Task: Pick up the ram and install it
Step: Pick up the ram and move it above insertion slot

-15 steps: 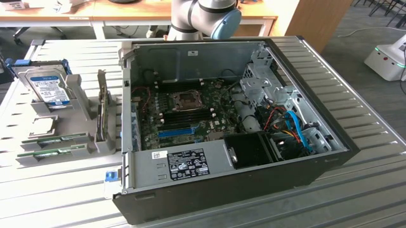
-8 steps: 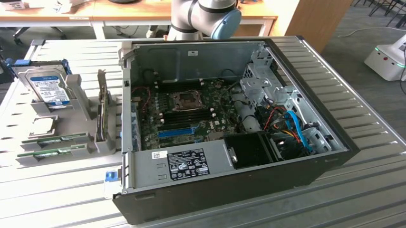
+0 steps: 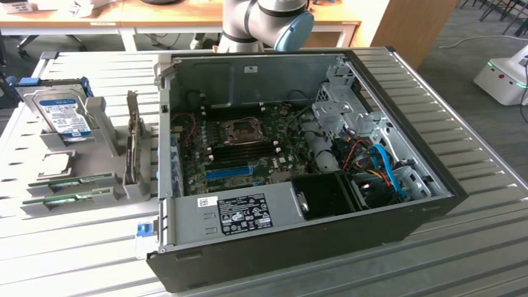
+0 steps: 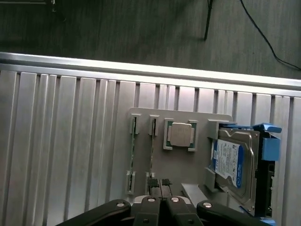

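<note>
The end effector [image 4: 162, 203] of a Universal Robots arm [image 3: 264, 21] is pictured with its fingers [image 4: 153, 214] pressed together and nothing pinched between them. It is held above a grey parts holder [image 4: 183, 165] on the slatted metal bench [image 4: 61, 141]. One ram stick [image 4: 152, 153], a thin green board stood on edge in the holder's clips, is seen just ahead of the fingertips and almost in line with them. A second ram stick [image 4: 134, 153] is set parallel to it, further out to the side. Neither is touched by the end effector. On the other side of the fingertips' line, a processor chip [image 4: 180, 134] is laid flat in its recess. Beyond that, a hard drive [image 4: 235, 162] with a blue-and-white label is propped on edge against a blue bracket [image 4: 270, 141]. A dark expansion card [image 3: 135, 145] is stood upright in the same holder. An open computer case [image 3: 247, 77] is shown on the bench beside the holder, at the exterior view's right and farther from the end effector. Its motherboard [image 3: 256, 139] and blue slot [image 3: 229, 171] are exposed.
</note>
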Motion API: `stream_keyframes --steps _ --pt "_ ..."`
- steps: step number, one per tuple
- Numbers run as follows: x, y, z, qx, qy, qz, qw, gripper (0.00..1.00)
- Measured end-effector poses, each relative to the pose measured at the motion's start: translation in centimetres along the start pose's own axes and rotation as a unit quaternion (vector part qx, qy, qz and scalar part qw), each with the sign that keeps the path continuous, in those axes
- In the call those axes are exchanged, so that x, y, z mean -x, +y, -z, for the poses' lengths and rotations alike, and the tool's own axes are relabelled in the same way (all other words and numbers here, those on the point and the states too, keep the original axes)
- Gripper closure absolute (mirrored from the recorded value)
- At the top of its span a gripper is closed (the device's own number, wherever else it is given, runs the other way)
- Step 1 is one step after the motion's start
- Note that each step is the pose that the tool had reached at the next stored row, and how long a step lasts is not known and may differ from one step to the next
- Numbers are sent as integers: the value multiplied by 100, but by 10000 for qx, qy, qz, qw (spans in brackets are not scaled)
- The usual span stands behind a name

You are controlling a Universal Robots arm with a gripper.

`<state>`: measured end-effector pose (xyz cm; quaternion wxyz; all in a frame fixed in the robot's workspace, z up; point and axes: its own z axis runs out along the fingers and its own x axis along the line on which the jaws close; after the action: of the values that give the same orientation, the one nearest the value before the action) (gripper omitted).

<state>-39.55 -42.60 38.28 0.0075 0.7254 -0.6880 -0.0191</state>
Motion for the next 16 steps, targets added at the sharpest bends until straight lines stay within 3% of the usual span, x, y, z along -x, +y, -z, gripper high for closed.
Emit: stream_keyframes --steps 7,16 --pt "1 4 -7 -7 -15 -410 9992 89" --pt "3 4 -17 -10 -18 -440 9990 89"
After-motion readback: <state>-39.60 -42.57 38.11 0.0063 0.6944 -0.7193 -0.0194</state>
